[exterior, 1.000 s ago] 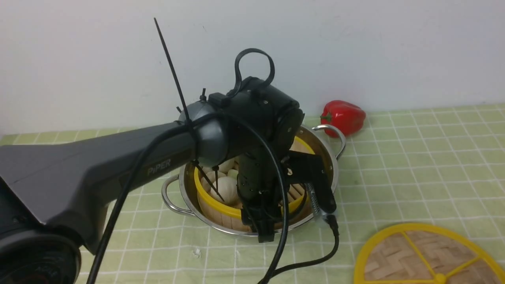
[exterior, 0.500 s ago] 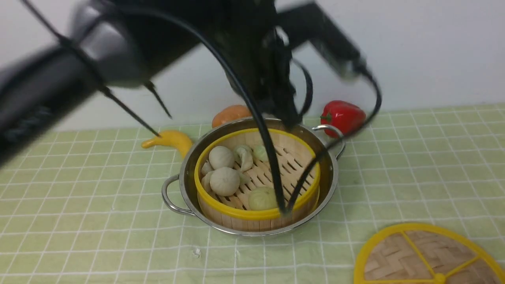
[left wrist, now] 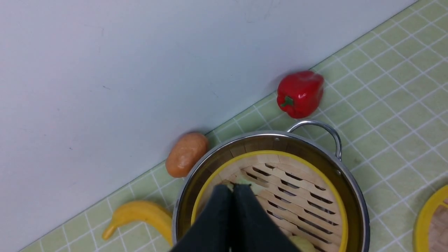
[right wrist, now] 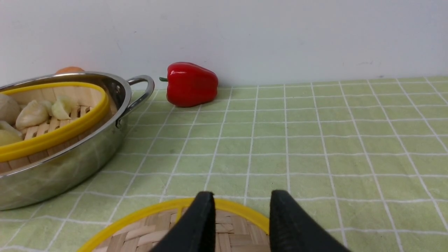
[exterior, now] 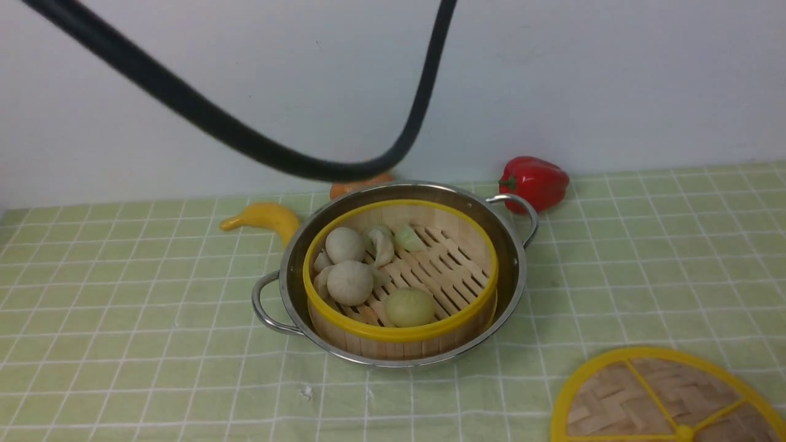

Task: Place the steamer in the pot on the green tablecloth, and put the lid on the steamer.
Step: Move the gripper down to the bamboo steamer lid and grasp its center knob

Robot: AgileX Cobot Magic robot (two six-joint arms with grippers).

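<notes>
The steamer (exterior: pixel 451 270), a bamboo basket with a yellow rim and several dumplings in it, sits inside the steel pot (exterior: pixel 511 264) on the green tablecloth (exterior: pixel 645 258). The lid (exterior: pixel 651 399) lies flat on the cloth at the near right, partly cut off by the frame. My left gripper (left wrist: pixel 232 187) hangs above the steamer (left wrist: pixel 297 178), its black fingers pressed together and holding nothing. In the front view only its cable shows. My right gripper (right wrist: pixel 241 199) is open, well above the table, just short of the lid's far rim.
A red pepper (exterior: pixel 535 181) lies by the wall behind the pot's right handle. An orange vegetable (left wrist: pixel 185 154) and a yellow banana (exterior: pixel 264 218) sit behind and left of the pot. A black cable (exterior: pixel 245 138) loops across the top of the front view.
My left arm has risen off the steamer and out of the front view, leaving only its cable. Its fingers have gone from open to shut. The steamer stays in the pot.
</notes>
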